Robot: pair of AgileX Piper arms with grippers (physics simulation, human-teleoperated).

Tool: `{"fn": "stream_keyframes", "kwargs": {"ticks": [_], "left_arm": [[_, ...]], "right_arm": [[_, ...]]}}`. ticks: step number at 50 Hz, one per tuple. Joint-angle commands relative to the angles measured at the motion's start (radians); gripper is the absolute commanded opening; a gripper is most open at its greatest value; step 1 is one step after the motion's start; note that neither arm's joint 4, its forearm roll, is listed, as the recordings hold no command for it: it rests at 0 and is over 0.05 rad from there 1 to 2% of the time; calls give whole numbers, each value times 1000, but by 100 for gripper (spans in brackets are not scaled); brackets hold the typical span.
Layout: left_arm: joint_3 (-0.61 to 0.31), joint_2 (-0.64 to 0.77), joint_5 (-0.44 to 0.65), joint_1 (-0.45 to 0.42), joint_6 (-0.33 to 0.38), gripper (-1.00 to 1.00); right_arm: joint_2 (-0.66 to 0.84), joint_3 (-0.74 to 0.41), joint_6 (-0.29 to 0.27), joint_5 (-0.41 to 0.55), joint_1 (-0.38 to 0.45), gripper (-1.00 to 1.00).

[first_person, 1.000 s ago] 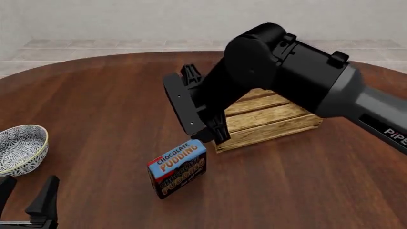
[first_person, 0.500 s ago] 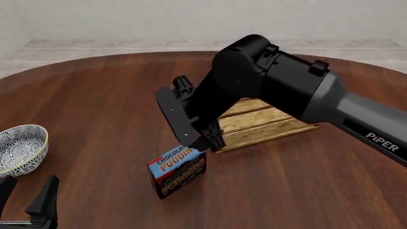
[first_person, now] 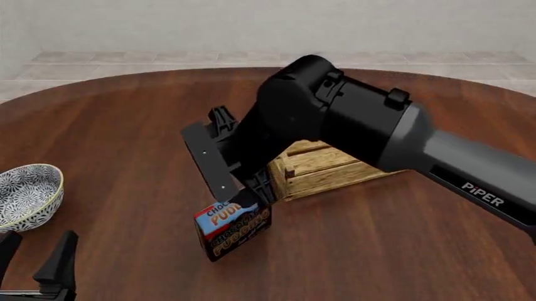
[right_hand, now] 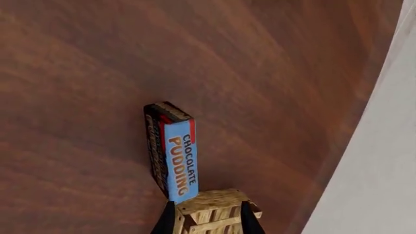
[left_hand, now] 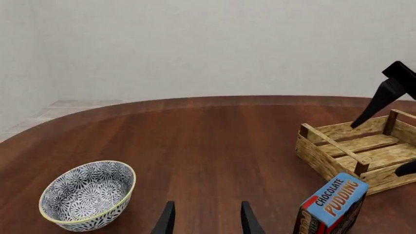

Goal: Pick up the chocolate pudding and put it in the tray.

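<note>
Right gripper (first_person: 251,194) (jaws apart) dropped lower — now over pudding (first_person: 235,229) top, vs. earlier.

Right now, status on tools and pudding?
Right tool open above chocolate pudding. Left tool open, idle by bowl. Pudding beside tray, ungrasped.

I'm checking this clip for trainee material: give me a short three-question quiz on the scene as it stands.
1. True or false: the chocolate pudding lies inside the wooden crate.
2. Which gripper is nearest the pudding? A) left gripper B) right gripper
3. Fill in: the patterned ___ stands on the table's left side in the front view.

Key: 1 false, it stands on the table in front of the crate; 2 B; 3 bowl.
</note>
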Motion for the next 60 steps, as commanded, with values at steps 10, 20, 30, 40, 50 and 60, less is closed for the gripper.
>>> {"fn": "stream_keyframes", "kwargs": {"ticks": [10,20,30,40,50,60], "left_arm": [[0,0,0,0,0,100],[0,0,0,0,0,100],[0,0,0,0,0,100],[0,0,0,0,0,100],[0,0,0,0,0,100],[0,0,0,0,0,100]], "right_arm": [[14,63,61,-51,43,100],[13,96,75,-61,42,100],[15,112,83,-63,40,100],[27,107,77,-55,28,100],[51,107,67,-61,10,100],[71,85,72,-56,9,100]]}}
